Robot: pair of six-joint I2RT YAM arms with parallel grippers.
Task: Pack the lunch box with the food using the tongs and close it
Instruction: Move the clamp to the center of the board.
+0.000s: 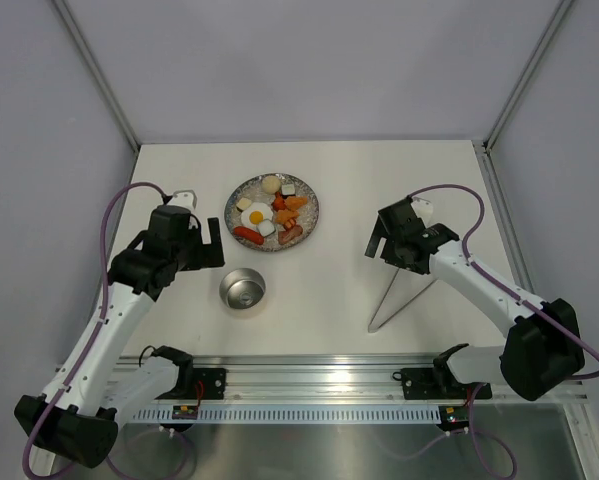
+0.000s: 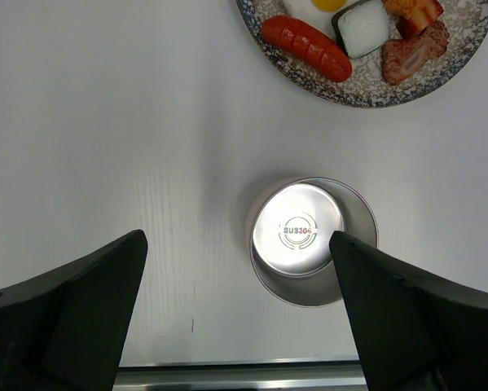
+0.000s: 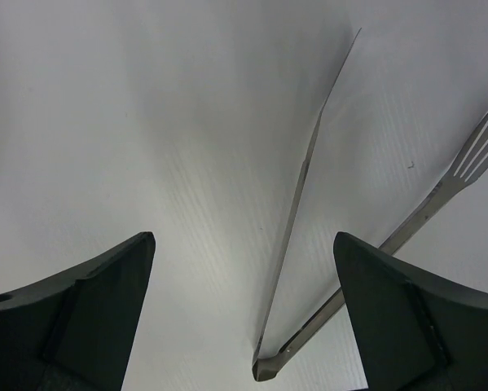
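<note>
The lunch box (image 1: 243,291), a small round steel bowl, stands on the white table in front of the plate; its stamped bottom (image 2: 298,230) shows in the left wrist view. The food (image 1: 269,212), a fried egg, red-brown sausages (image 2: 306,47), orange bits and rolls, lies on the speckled grey plate (image 1: 313,226). The tongs (image 1: 399,295) lie flat in a narrow V, with the joint (image 3: 266,368) toward the near edge. My left gripper (image 1: 215,245) (image 2: 236,237) hangs open above the table, just left of the lunch box. My right gripper (image 1: 376,236) (image 3: 244,237) is open and empty above the tongs.
The plate's rim (image 2: 366,81) lies just beyond the lunch box. A metal rail (image 1: 309,380) runs along the near table edge. Grey walls with angled frame posts (image 1: 99,75) close in the back and sides.
</note>
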